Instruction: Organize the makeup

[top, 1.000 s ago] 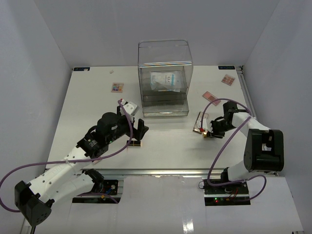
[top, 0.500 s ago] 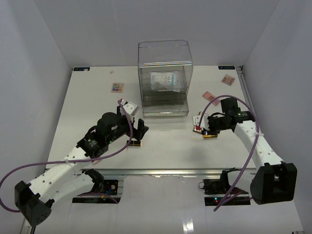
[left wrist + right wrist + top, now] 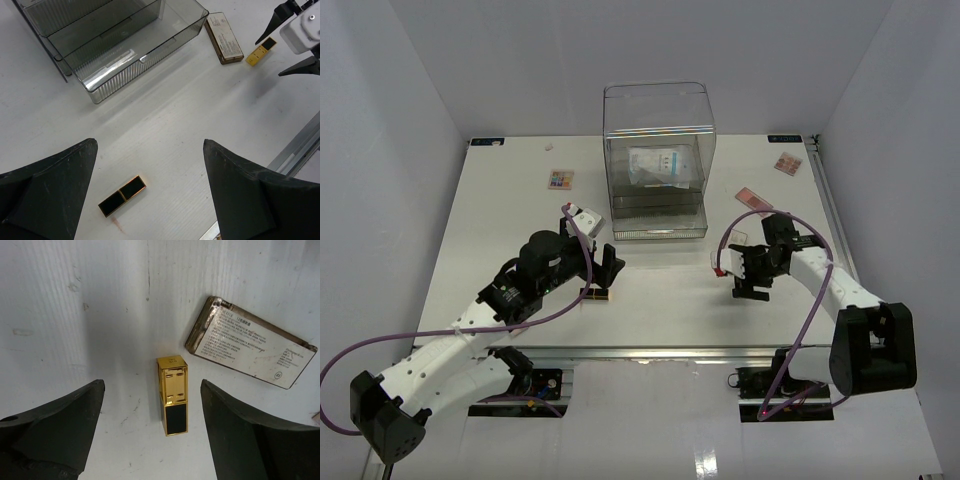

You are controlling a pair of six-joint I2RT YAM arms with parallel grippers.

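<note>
A gold-and-black lipstick tube lies flat on the table between the fingers of my open right gripper, touching neither. Beside it lies a flat palette, label side up. In the top view the right gripper hovers over that spot, right of the drawer box. My left gripper is wide open above a black-and-gold lipstick tube, which lies at the front left. A pale-blue sachet sits inside the box. Two pink palettes and a multicolour palette lie apart.
The clear acrylic drawer box stands at the back middle, its bottom drawer pulled out towards the arms. The table's front rail runs well in front of both grippers. White walls enclose the table on three sides.
The right gripper's jaws have spread wide and its wrist has shifted over the gold lipstick tube, which now lies free on the table. The left arm has stayed still.
</note>
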